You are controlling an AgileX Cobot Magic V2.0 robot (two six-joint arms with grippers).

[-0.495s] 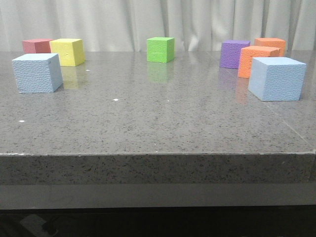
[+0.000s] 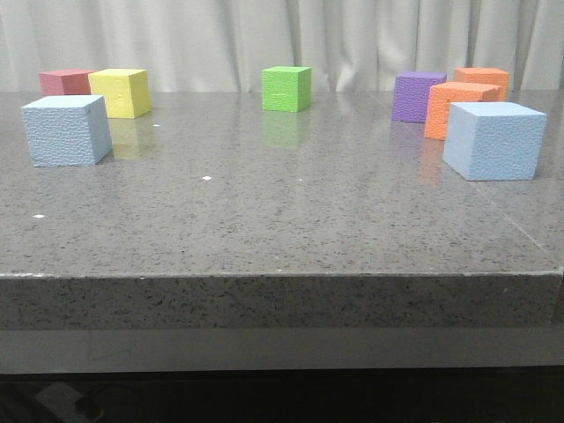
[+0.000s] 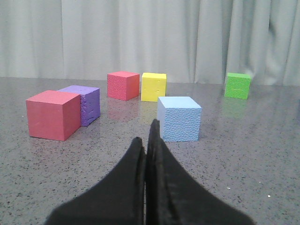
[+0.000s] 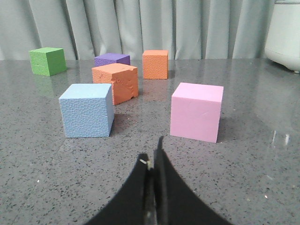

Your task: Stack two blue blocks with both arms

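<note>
Left gripper (image 3: 149, 136) and right gripper (image 4: 153, 157): fingers pressed together, holding nothing, each short of its target. Left blue block (image 2: 67, 129) sits near the tabletop's (image 2: 282, 220) left edge, in front of the yellow cube (image 2: 120, 92); right blue block (image 2: 493, 139) sits near the right edge, beside the orange cubes (image 2: 460, 107). Judged step: approach. Spread the fingers first, straddle opposite flat faces squarely, and avoid crowding neighbours.

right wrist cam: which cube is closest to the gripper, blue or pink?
Close call; the pink cube looks slightly nearer the shut right gripper, its lower edge sitting lower in frame than the blue block.
</note>
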